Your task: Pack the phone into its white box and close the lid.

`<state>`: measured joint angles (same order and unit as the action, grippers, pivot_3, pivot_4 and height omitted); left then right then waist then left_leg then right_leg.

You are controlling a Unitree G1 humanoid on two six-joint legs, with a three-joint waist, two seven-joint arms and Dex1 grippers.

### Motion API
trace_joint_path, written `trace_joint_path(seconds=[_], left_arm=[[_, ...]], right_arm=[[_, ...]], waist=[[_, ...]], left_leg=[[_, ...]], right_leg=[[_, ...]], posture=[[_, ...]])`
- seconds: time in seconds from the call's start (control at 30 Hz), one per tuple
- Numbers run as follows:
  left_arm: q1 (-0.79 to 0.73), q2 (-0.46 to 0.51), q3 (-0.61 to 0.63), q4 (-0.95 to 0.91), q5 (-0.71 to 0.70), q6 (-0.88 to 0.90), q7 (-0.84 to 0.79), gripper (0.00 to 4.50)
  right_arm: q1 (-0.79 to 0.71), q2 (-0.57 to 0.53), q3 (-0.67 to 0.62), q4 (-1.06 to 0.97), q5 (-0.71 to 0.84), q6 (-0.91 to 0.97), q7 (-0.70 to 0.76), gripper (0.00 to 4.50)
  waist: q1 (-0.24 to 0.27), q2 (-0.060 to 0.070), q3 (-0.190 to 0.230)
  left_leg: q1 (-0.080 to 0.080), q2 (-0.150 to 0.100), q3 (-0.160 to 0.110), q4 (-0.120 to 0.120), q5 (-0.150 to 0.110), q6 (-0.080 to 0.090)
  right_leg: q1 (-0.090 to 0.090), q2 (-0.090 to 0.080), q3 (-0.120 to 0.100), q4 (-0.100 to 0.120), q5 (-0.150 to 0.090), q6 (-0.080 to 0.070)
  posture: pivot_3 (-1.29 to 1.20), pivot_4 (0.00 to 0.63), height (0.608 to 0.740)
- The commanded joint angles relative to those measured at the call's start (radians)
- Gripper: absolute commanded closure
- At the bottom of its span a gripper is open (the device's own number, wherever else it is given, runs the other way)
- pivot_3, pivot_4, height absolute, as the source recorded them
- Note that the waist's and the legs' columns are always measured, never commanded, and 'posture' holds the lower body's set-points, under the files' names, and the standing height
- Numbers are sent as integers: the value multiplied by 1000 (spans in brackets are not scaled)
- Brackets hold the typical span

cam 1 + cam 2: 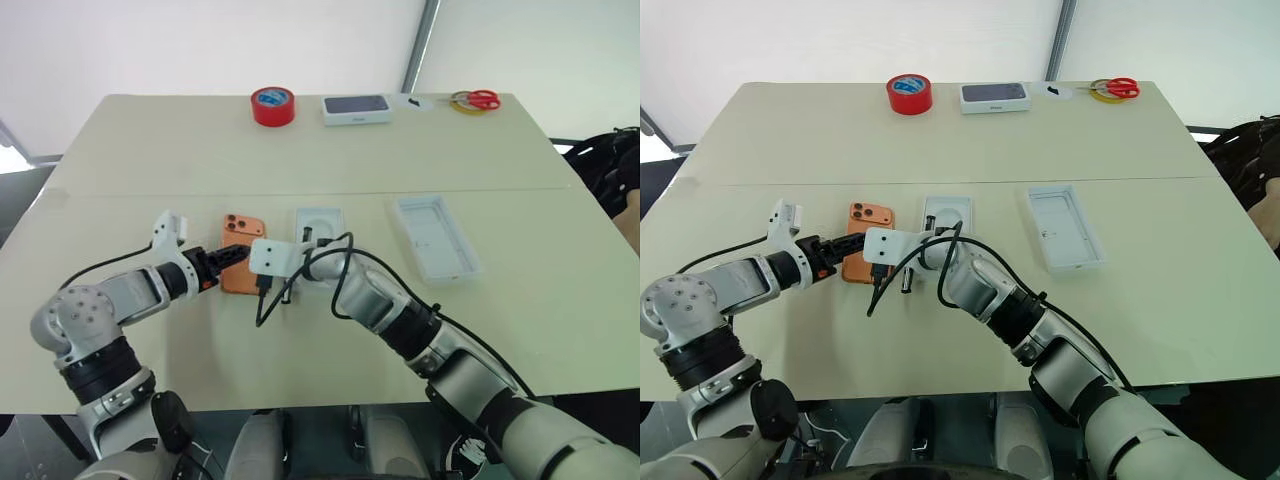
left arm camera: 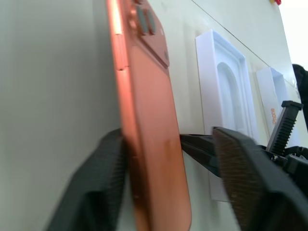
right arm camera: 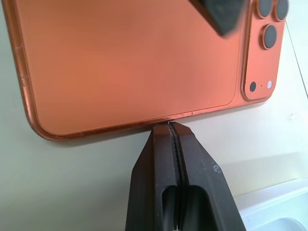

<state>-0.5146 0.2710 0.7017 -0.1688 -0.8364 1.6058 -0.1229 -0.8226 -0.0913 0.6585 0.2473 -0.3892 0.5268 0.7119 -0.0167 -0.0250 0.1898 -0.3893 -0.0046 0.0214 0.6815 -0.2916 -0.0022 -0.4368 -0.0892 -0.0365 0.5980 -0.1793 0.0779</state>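
The orange phone (image 1: 243, 235) lies back-up on the table, tilted with its left long edge raised, camera lenses at its far corner. My left gripper (image 2: 168, 134) is open and straddles the phone's near part. One finger (image 2: 103, 163) touches the phone and the other finger (image 2: 240, 168) stands apart from its back. My right gripper (image 3: 169, 126) is shut, its tips against the phone's long edge (image 3: 130, 62). The lid (image 1: 435, 235) rests upside down to the right, plain white inside, with orange lettering on its side wall. The white box sits open beside the phone.
The white box, with an oval recess (image 1: 320, 222) inside, sits just right of the phone. At the table's far edge stand a red tape roll (image 1: 272, 106), a white box with a dark picture (image 1: 356, 109) and red scissors (image 1: 482, 99). A black cable (image 1: 265, 305) hangs from my right wrist.
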Motion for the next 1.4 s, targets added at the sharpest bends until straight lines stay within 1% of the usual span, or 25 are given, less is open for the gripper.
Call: trace_joint_path(seconds=[0.03, 0.2, 0.27, 0.33, 0.37, 0.43, 0.53, 0.67, 0.73, 0.8, 0.93, 1.2, 1.4], left_arm=[[-20, -1, 19, -9, -26, 9, 6, 2868], [-23, -12, 55, 21, -45, 9, 33, 2868], [-25, -21, 67, 29, -58, 9, 46, 3462], [-28, -33, 84, 33, -72, 9, 61, 4261], [-36, -43, 105, 39, -90, 9, 71, 4481], [-64, -69, 163, 55, -126, 9, 93, 4481], [-127, -131, 285, 83, -193, 9, 137, 4481], [-185, -210, 346, 76, -245, 9, 196, 4481], [-202, -262, 325, 71, -258, 9, 226, 4481], [-207, -315, 272, 69, -246, 9, 249, 4481], [-198, -365, 161, 86, -192, -11, 266, 4481], [-207, -365, 43, 207, -147, -103, 247, 4481], [-201, -350, -12, 242, -143, -119, 238, 4481]], right_arm=[[7, -1, -9, -37, -2, 12, 9, 4500], [-1, -30, -50, -101, 10, 42, 13, 4500], [-1, -50, -76, -138, 18, 53, 16, 4500], [3, -69, -106, -178, 30, 65, 20, 4500], [8, -89, -134, -218, 45, 67, 31, 4500], [24, -128, -195, -298, 89, 78, 60, 4500], [67, -197, -297, -404, 179, 75, 112, 4500], [138, -312, -415, -485, 269, 73, 160, 4500], [177, -357, -475, -508, 317, 90, 176, 4500], [218, -406, -517, -520, 347, 100, 185, 4500], [270, -479, -551, -529, 372, 111, 177, 4500], [336, -574, -576, -564, 406, 122, 163, 4500], [345, -590, -607, -558, 443, 128, 141, 4500]], waist=[[1, 0, 0], [1, 0, 0], [2, 0, 0], [5, -1, 0], [4, 0, 0], [3, -1, 0], [7, -2, 1], [10, -3, 1], [10, -3, 2], [9, -3, 2], [7, -4, 2], [8, -4, 2], [11, -4, 2]], left_leg=[[0, 0, 0, 0, 0, 0], [-1, 0, 0, 0, 0, 0], [-2, 0, 0, 0, 0, 0], [-2, 0, 0, 0, 0, 0], [-2, 0, 0, 0, 0, 0], [-2, 0, 0, 0, 0, 0], [-3, 0, 0, 0, 0, 0], [-3, -1, 0, 0, 0, 0], [-3, -1, 0, 0, 0, 1], [-3, -1, 0, 0, 0, 1], [-2, -2, 0, 0, 0, 1], [-2, -1, 1, 0, 0, 1], [-3, -1, 1, 1, 0, 1]], right_leg=[[0, 0, 0, 0, 0, 0], [-1, 0, 0, 0, 0, 0], [-2, 0, 0, 0, 0, 0], [-2, 0, 0, 0, 0, 0], [-1, -1, 0, 0, 0, 0], [-2, -1, 0, 0, 0, 0], [-2, -1, -1, -1, 0, 0], [-1, -1, -1, -2, 0, 0], [0, -1, -1, -3, 0, 0], [0, -1, -1, -3, 0, 0], [0, -1, -1, -3, 0, 0], [0, 2, 0, -3, 0, 0], [0, 1, 0, -4, -1, -1]], posture=[[0, 150, 736], [0, 150, 736], [0, 150, 736], [0, 150, 736], [0, 150, 736], [0, 150, 736], [0, 150, 736], [0, 150, 736], [0, 150, 736], [0, 150, 736], [0, 150, 736], [0, 150, 736], [0, 150, 736]])
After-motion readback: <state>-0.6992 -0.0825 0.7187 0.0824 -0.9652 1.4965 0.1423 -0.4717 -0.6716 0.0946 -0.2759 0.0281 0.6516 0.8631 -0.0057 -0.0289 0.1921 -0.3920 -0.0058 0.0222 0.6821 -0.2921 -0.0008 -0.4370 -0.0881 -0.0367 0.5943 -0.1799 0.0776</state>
